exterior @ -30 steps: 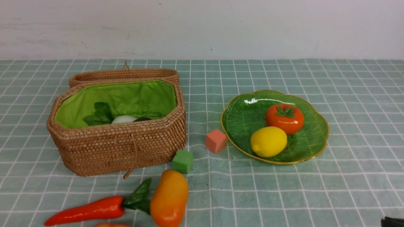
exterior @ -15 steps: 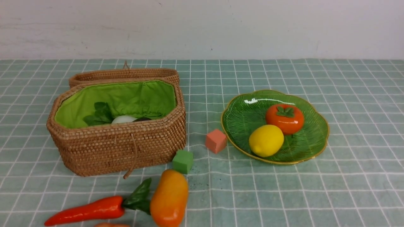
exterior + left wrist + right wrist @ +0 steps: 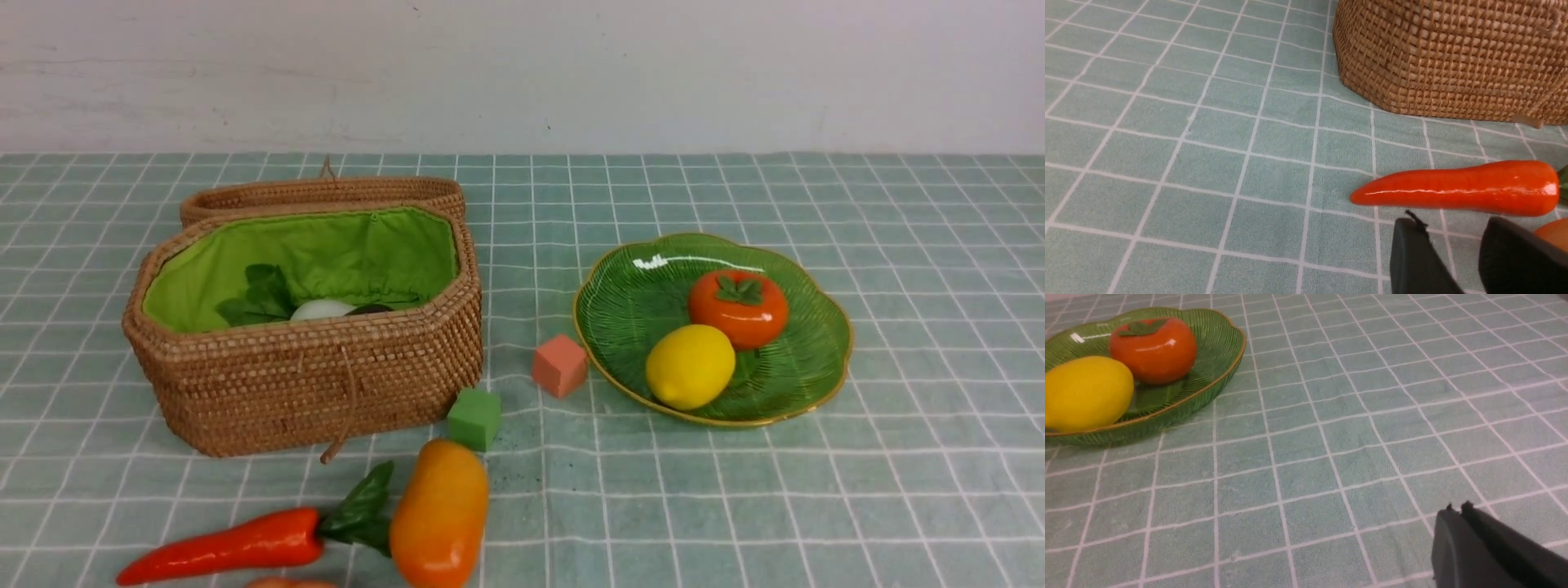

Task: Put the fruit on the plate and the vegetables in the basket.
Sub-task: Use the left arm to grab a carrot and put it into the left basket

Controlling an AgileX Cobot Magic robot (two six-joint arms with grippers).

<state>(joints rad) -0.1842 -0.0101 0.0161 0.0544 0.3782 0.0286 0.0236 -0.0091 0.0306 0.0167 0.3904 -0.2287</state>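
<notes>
The persimmon (image 3: 737, 309) and the lemon (image 3: 690, 366) are found touching on the green plate (image 3: 820, 359), the lemon at the nearer side. The mango (image 3: 439, 514) is left off the plate, lying on the counter (image 3: 898, 490) at the front, against the leaves of the carrot (image 3: 220, 545), which is stretched out to its left. A white radish (image 3: 321, 309) with green leaves is seen inside the open basket (image 3: 326, 384), whose lid is laid behind it; something dark beside the radish cannot be made out. A green cube (image 3: 474, 417) and an orange cube (image 3: 559, 365) are set between basket and plate. In the left wrist view, the left claw (image 3: 1453, 228) is held low over the cloth with its jaws moderately parted and nothing between them; the carrot is seen lying crosswise just beyond its tips, not touched. In the right wrist view, the right claw (image 3: 1458, 508) is pressed closed and empty over bare cloth, well apart from the plate and its two fruits.
</notes>
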